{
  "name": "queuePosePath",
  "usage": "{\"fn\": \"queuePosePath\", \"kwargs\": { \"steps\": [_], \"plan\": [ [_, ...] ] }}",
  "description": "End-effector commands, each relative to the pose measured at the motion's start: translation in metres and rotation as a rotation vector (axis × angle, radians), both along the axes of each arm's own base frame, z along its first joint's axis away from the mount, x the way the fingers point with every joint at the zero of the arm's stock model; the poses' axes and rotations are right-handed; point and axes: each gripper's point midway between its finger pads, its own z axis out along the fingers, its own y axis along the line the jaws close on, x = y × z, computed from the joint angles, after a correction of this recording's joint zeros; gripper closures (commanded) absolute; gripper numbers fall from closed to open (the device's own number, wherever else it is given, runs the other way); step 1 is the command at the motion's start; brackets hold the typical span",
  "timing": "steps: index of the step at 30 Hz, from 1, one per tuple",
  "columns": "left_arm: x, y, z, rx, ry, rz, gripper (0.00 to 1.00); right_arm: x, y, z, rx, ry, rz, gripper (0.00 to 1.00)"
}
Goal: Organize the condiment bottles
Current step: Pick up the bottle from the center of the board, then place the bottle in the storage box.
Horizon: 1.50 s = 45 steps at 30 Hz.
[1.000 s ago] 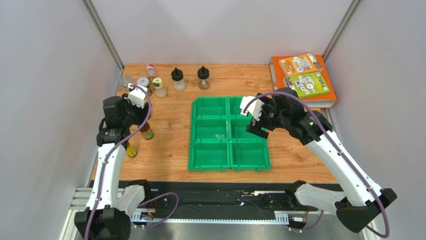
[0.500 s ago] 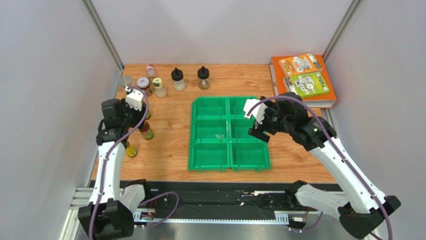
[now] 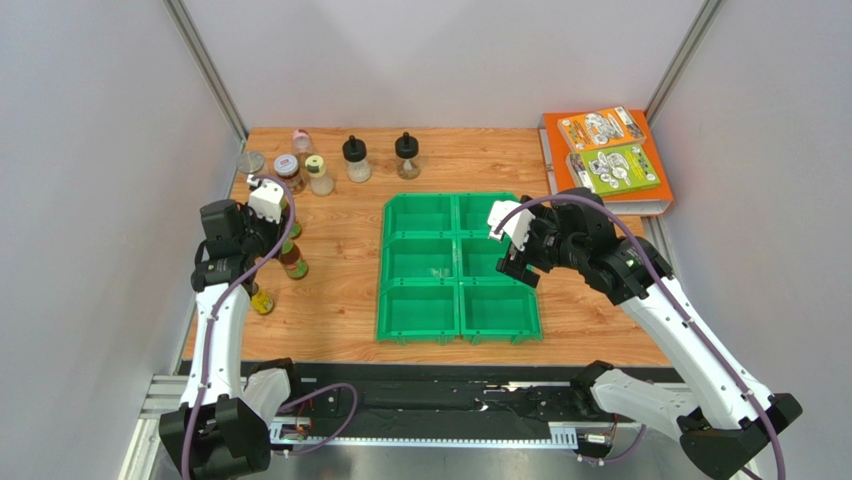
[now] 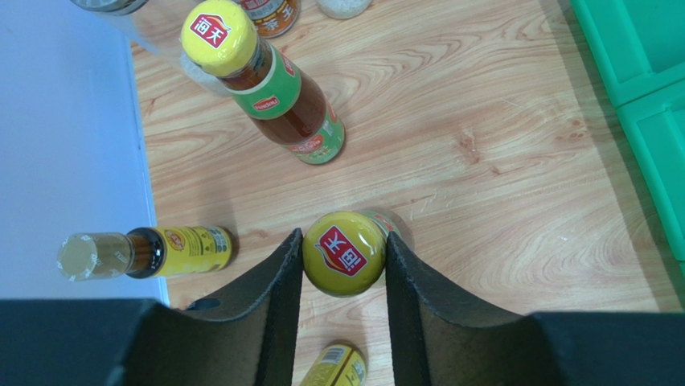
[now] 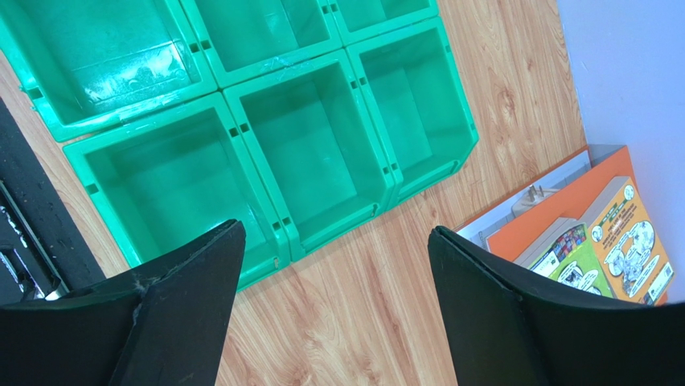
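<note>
Bottle, brown glass with round yellow cap [image 4: 344, 253], stands upright on the wooden table [image 4: 498, 145], close to the left wall. I see the left gripper [image 4: 344, 240] clamped on its cap, black pads [image 4: 277, 305] against both sides. Second yellow-capped brown bottle [image 4: 273, 88] stands just beyond. Right gripper [image 5: 335, 233] is spread wide over the green six-compartment plastic bin [image 5: 211, 95], holding nothing.
</note>
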Motion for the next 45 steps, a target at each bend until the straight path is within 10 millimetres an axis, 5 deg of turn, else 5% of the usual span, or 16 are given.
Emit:
{"fn": "queuePosePath", "kwargs": {
  "steps": [1,5,6,15,28,39,45],
  "plan": [
    [0.005,0.000,0.003,-0.012,-0.026,-0.009,0.65,0.000,0.005,0.011,0.051,-0.030,-0.001,0.12],
    [0.006,-0.001,0.003,-0.010,-0.025,-0.022,0.84,0.000,0.005,0.010,0.048,-0.028,0.000,0.13],
    [0.006,-0.003,0.004,-0.011,-0.026,-0.028,1.00,0.000,0.005,0.010,0.051,-0.028,-0.002,0.13],
    [0.009,-0.024,0.028,-0.074,-0.044,-0.139,1.00,0.005,0.006,0.010,0.050,-0.037,-0.013,0.13],
    [0.032,-0.069,0.096,-0.053,-0.129,-0.273,1.00,0.022,-0.001,-0.001,-0.009,-0.053,-0.079,0.13],
    [0.086,-0.156,0.160,-0.070,-0.181,-0.452,1.00,0.052,-0.024,-0.009,-0.071,-0.125,-0.244,0.13],
    [0.120,-0.210,0.175,-0.073,-0.180,-0.538,1.00,0.069,-0.049,-0.007,-0.031,-0.147,-0.370,0.13]
  ]
}}
